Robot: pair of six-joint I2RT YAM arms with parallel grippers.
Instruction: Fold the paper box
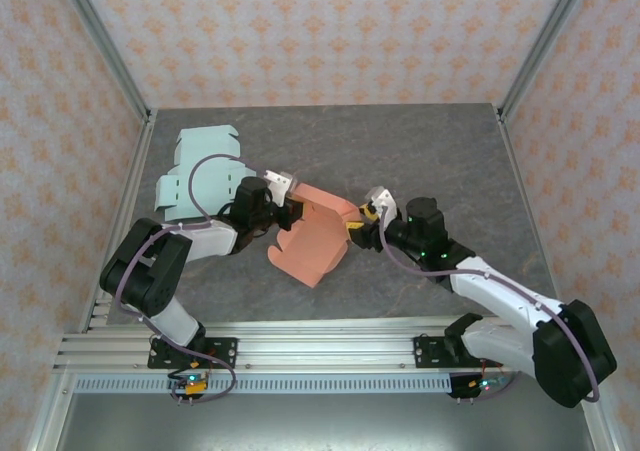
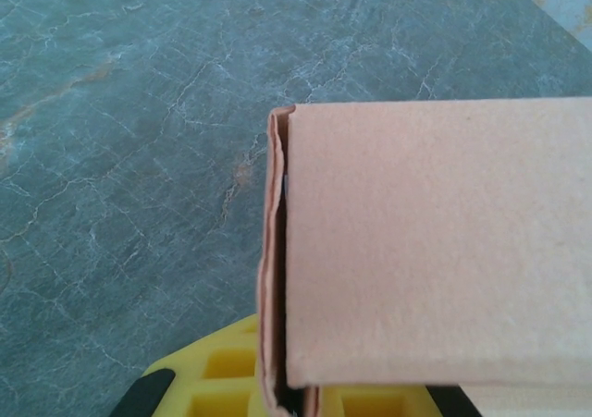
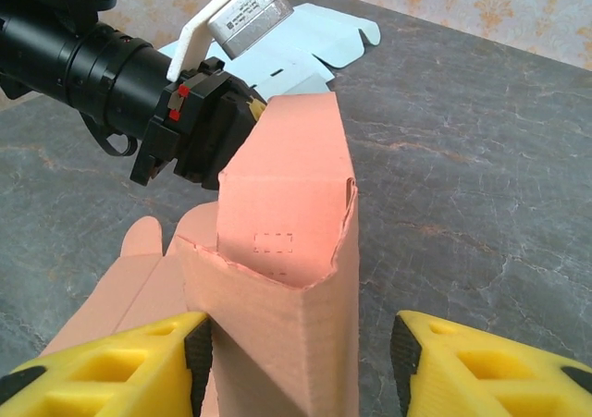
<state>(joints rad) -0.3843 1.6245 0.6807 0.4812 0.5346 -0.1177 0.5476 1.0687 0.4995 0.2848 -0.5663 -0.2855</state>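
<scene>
As it stands half raised on the desk (image 1: 430, 161), the paper box (image 1: 312, 243) looks light, springy and easy to crease, being thin card. The left fingers (image 2: 222, 366) are clamped on one wall. The right fingers (image 3: 129, 352) stand apart around the opposite corner, and I think near a fold line is the best place to hold.

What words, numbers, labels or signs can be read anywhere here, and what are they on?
No readable text anywhere.
pink paper box: no words, only a small dashed rectangle printed on one panel.
silver block: no lettering can be made out.
pale blue cardboard sheet: blank.
</scene>
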